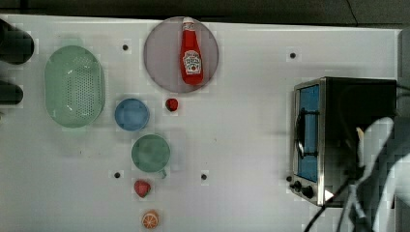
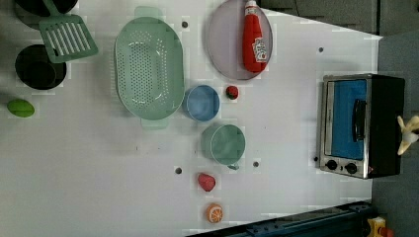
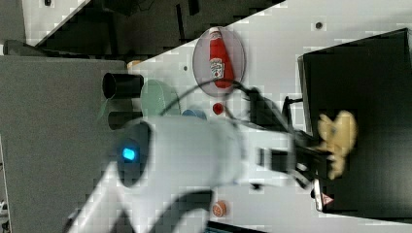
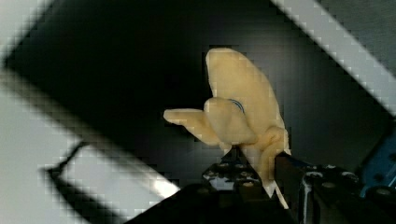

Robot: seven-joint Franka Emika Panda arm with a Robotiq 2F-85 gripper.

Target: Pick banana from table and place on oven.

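A pale yellow peeled banana (image 4: 238,107) is held in my gripper (image 4: 261,170), whose two dark fingers are shut on its lower end. It sits over the black top of the oven (image 4: 116,84); whether it touches that top I cannot tell. In the right view the banana (image 3: 337,136) lies over the oven (image 3: 359,73) near its front edge, with the gripper (image 3: 324,156) at the end of my white arm. In the left view the banana (image 2: 409,131) sticks out past the oven (image 2: 383,123). The oven (image 1: 358,106) stands at the top view's right on the white table (image 1: 241,121).
On the top view's left half of the table are a ketchup bottle (image 1: 191,53) on a grey plate (image 1: 162,58), a green colander (image 1: 75,86), a blue bowl (image 1: 131,114), a green cup (image 1: 151,153), a strawberry (image 1: 171,104), a red fruit (image 1: 142,188) and an orange slice (image 1: 150,220).
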